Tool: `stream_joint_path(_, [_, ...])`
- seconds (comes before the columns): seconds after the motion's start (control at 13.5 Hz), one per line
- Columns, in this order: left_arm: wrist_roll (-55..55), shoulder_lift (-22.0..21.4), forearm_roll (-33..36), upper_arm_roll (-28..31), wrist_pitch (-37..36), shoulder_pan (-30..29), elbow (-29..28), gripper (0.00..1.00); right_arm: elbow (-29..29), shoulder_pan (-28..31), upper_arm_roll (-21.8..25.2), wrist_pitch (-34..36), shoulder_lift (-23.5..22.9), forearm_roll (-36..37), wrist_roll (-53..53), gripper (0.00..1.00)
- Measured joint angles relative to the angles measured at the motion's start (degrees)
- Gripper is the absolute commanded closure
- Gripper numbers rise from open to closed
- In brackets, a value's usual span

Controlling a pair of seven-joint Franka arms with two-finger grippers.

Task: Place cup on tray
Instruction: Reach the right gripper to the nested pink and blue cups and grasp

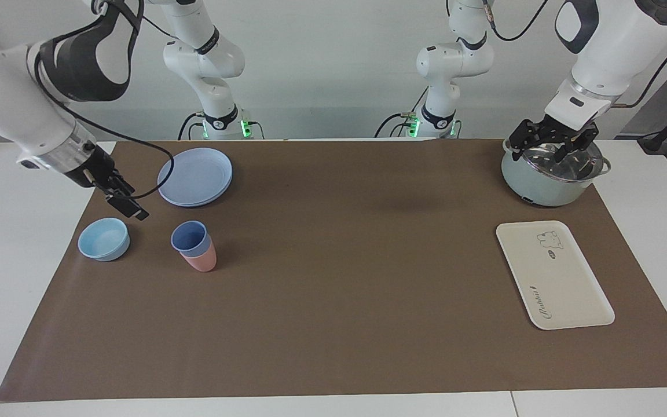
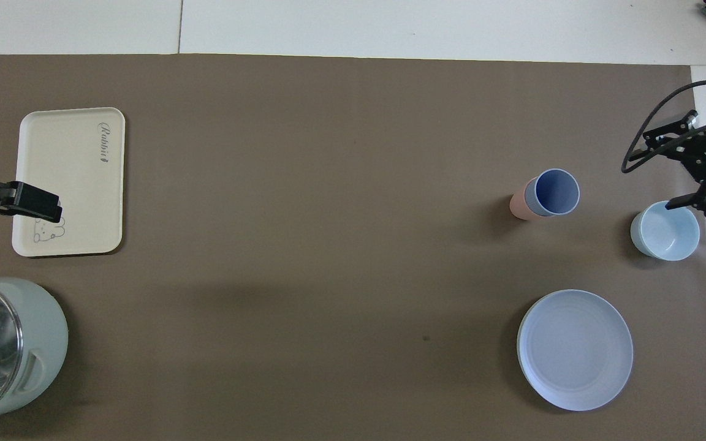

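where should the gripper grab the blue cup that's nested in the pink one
By the rim of the blue cup, from above, one finger inside the open mouth. Only its top band shows above the pink cup, so a lower side grip would likely lift both.

Two high cameras, half a turn apart, over one table (image 1: 333,408).

The facing camera looks from across the table toward both arm bases at the top of its view, taking in the whole brown mat (image 1: 333,324) from a moderate distance. The overhead camera sits above the robots' end, looking steeply down and forward. Both views share the mat, the cream tray (image 1: 553,275) (image 2: 71,177), the round blue plate (image 1: 195,176) (image 2: 575,349) and the pale green pot (image 1: 553,174) (image 2: 10,349), mirrored end for end.
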State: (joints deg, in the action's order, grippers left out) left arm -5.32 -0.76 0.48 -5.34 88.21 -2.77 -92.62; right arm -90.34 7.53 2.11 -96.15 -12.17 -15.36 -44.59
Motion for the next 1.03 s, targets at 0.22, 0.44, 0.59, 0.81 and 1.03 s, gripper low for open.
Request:
stream_joint_path(0.22, [0.00,0.00,0.00,0.00,0.00,0.00,0.00,0.00,0.15,0.35,-0.01,-3.13,-5.39,-4.23,-4.30,0.04])
stream_joint_path(0.44, [0.00,0.00,0.00,0.00,0.00,0.00,0.00,0.00,0.52,0.68,0.01,-6.63,-9.26,-6.12,-5.45,0.04])
stream_joint_path(0.59, [0.00,0.00,0.00,0.00,0.00,0.00,0.00,0.00,0.80,1.75,0.01,-7.57,-11.14,-6.32,-5.57,0.04])
stream_joint_path(0.81, [0.00,0.00,0.00,0.00,0.00,0.00,0.00,0.00,1.34,3.51,0.02,-7.58,-14.81,-9.60,-5.57,0.04])
stream_joint_path(1.03, [0.00,0.00,0.00,0.00,0.00,0.00,0.00,0.00,1.70,3.56,-0.11,-8.50,-18.17,-12.78,-5.57,0.04])
